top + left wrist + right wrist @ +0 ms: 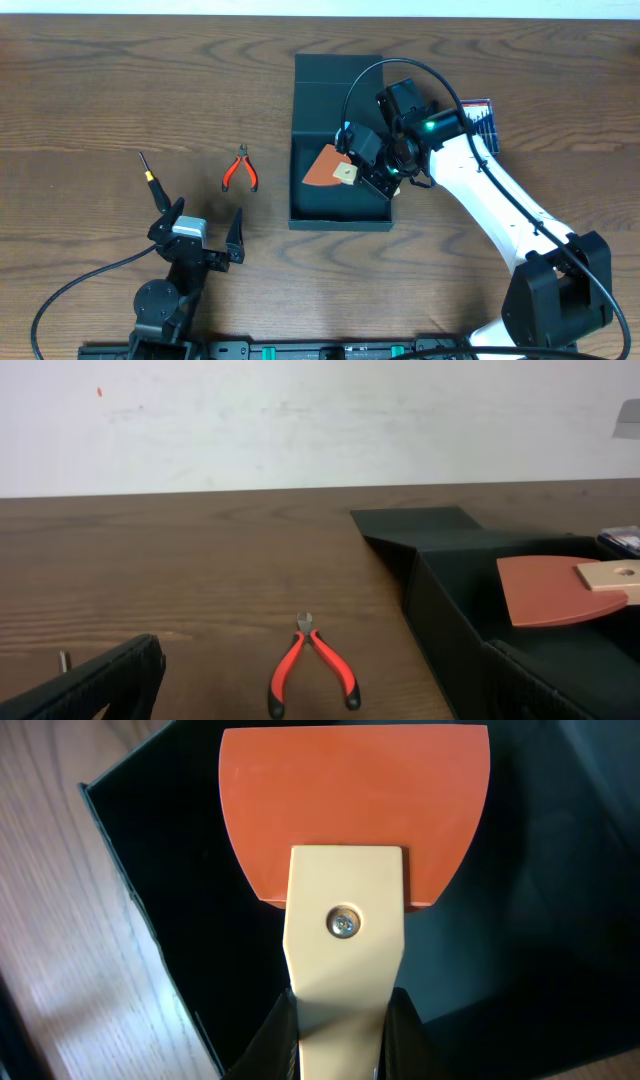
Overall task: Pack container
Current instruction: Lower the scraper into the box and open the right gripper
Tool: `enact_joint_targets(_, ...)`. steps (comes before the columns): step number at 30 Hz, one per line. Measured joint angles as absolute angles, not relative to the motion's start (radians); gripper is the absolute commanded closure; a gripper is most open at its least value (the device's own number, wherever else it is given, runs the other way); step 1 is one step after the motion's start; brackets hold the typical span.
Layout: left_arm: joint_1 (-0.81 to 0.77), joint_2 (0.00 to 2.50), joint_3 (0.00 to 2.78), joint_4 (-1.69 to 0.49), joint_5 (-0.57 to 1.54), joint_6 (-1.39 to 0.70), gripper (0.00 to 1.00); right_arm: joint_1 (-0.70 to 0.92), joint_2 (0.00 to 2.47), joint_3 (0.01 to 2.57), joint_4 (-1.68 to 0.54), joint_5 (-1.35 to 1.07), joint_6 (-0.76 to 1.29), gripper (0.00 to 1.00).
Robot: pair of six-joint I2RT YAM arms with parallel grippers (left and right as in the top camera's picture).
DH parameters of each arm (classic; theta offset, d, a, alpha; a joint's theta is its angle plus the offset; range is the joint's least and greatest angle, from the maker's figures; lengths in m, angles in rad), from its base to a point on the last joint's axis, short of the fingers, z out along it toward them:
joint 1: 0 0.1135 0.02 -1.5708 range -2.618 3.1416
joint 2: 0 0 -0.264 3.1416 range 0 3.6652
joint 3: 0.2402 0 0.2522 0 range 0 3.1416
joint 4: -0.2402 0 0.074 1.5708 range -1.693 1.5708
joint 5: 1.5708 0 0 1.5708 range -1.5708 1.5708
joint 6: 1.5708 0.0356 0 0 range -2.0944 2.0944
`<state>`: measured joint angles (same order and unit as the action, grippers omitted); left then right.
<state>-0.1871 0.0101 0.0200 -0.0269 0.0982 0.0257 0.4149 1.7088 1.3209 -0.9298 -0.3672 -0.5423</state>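
The right pincer point(358, 178) point(342, 1035) is nearly closed, its two fingers clamped on either side of the pale tan handle of a scraper point(325, 168) point(350, 810) point(550, 590). The flat orange blade of the scraper juts out ahead of the fingers, and a single screw shows in the handle where it overlaps the blade. The tool is held over the open compartment of the container point(340, 226) point(450, 610) point(540, 970), with the blade toward the box's left wall. In the left wrist view the blade sits at about rim height. It does not touch the box floor.

The dark teal-green container stands at the middle of the table point(100, 90), with its flap lid folded back flat on the far side. Just beyond its right wall, partly under the right arm, lies a blue packet point(482, 118).

Left of the box, apart from it, red-handled pliers point(240, 170) point(312, 672) lie on the wood, and farther left lies a thin screwdriver point(148, 172). The left pincer point(208, 210) sits near the table's front edge with its fingers point(100, 685) spread wide and nothing between them.
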Motion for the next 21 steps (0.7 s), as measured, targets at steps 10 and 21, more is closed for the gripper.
enact_joint_targets(10,-0.187,0.01,0.02,-0.027,0.098,0.026,0.01,0.415,1.709,1.321,-0.893,-0.367,-0.559,0.99)
enact_joint_targets(21,-0.187,0.01,0.02,-0.027,0.098,0.026,0.01,0.415,1.71,1.321,-0.865,-0.368,-0.611,0.97)
